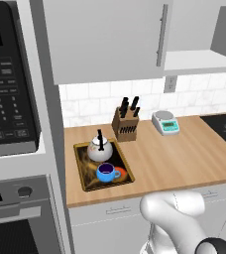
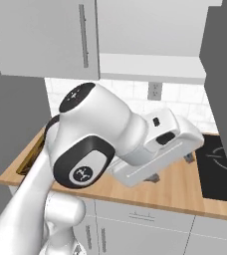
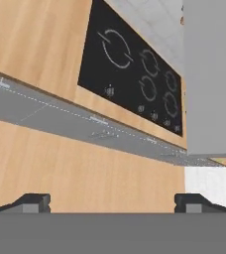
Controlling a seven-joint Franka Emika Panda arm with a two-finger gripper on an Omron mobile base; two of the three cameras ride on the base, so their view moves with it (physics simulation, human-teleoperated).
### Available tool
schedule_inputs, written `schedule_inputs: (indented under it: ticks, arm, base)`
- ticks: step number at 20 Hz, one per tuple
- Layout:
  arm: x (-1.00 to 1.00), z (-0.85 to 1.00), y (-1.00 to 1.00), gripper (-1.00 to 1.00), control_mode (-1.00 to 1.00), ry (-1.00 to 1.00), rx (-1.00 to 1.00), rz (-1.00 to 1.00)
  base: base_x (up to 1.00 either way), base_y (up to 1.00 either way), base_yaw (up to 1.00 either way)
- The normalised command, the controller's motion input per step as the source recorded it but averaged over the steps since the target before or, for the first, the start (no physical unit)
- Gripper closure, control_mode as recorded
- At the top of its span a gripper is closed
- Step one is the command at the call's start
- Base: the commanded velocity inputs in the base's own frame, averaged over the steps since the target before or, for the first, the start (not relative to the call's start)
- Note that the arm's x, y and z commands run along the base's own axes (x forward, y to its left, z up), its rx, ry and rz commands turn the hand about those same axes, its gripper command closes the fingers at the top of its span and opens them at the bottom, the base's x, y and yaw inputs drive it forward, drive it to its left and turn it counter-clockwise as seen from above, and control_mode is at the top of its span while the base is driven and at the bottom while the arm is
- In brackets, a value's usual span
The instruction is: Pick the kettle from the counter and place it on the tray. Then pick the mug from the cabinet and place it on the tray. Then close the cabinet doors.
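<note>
Kettle (image 1: 100, 148) and mug (image 1: 105, 172) sit on the tray (image 1: 82, 172), centre-left. The end effector (image 3: 112, 202), released and empty, faces the open right cabinet door (image 3: 211, 74), upright at right.

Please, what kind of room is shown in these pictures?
A kitchen, rendered rather than real. A wooden counter carries a knife block, a black cooktop is set into it, and a microwave sits above an oven.
</note>
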Motion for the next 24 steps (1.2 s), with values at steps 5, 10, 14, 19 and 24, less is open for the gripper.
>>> schedule_inputs:
  ticks: [5,10,14,19,24]
  arm:
    - [-0.36,0.21,-0.56,-1.00,-1.00,-0.06,-0.02,-0.13]
    - [-0.49,0.04,-0.45,-1.00,-1.00,0.00,-0.18,0.00]
    - [-0.12,0.13,-0.49,-1.00,-1.00,0.03,-0.18,-0.01]
    - [0.03,0.16,-0.54,-1.00,-1.00,0.12,-0.12,-0.02]
    - [0.20,0.15,-0.36,-1.00,-1.00,0.09,-0.07,0.00]
  base:
    - [0.00,0.00,0.00]
    - [0.00,0.00,0.00]
    - [0.00,0.00,0.00]
    - [0.00,0.00,0.00]
    - [0.00,0.00,0.00]
